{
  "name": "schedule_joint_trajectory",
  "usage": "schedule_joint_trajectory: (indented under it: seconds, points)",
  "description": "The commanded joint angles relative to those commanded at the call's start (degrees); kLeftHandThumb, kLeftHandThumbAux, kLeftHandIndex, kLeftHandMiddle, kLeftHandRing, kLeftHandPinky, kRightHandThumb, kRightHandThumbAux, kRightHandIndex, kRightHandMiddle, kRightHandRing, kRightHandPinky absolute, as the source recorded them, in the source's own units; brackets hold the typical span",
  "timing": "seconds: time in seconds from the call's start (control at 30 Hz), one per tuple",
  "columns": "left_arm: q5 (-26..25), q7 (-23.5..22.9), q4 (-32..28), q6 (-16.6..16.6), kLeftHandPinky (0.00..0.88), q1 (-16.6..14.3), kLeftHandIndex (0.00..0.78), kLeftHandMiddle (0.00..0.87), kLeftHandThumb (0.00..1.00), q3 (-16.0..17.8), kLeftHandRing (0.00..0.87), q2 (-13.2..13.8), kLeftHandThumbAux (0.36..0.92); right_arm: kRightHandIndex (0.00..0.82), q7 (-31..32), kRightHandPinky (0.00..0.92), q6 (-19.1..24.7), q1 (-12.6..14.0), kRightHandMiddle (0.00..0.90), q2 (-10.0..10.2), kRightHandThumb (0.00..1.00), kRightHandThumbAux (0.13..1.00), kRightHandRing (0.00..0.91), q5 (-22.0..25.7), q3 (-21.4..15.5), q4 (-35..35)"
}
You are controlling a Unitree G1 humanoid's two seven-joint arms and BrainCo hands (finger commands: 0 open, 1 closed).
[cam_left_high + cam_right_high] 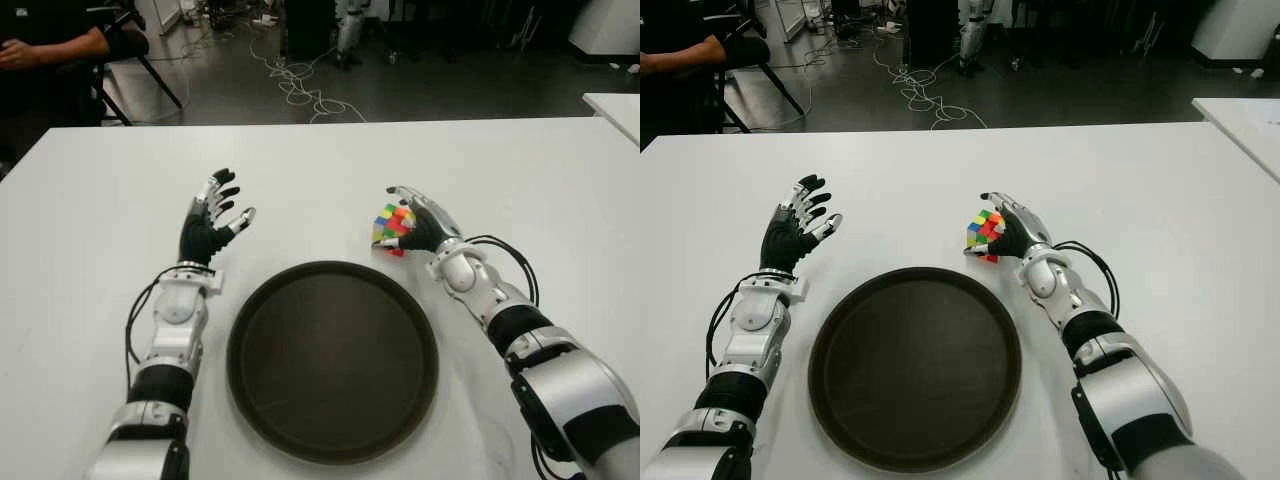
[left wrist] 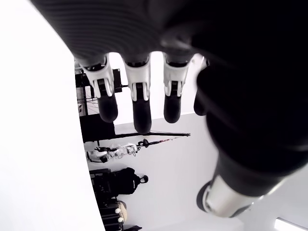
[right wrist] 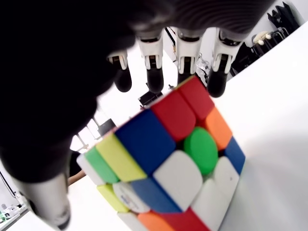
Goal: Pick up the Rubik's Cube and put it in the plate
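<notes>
The Rubik's Cube [image 1: 393,228] sits on the white table [image 1: 520,180], just beyond the far right rim of the round dark plate [image 1: 330,370]. My right hand [image 1: 432,230] is cupped against the cube's right side. In the right wrist view the cube [image 3: 168,159] fills the space before the palm, the fingers [image 3: 185,62] reach straight past its far edge, and the thumb [image 3: 45,202] stands apart from it. My left hand [image 1: 212,215] shows left of the plate's far edge, fingers spread and holding nothing. The plate holds nothing.
A person's arm [image 1: 50,45] and a chair show beyond the table's far left corner. Cables [image 1: 300,90] lie on the floor behind the table. Another white table's corner [image 1: 615,105] shows at the far right.
</notes>
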Motion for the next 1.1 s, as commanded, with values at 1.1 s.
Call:
schedule_joint_trajectory:
  seconds: [1.1]
  points:
    - [0.2,0.6,-0.5,0.5,0.136,0.2,0.114,0.148,0.066,0.0,0.143,-0.2,0.797,0.151,0.5,0.237,0.5,0.2,0.171,0.4,0.0,0.719,0.205,0.3,0.3,0.5]
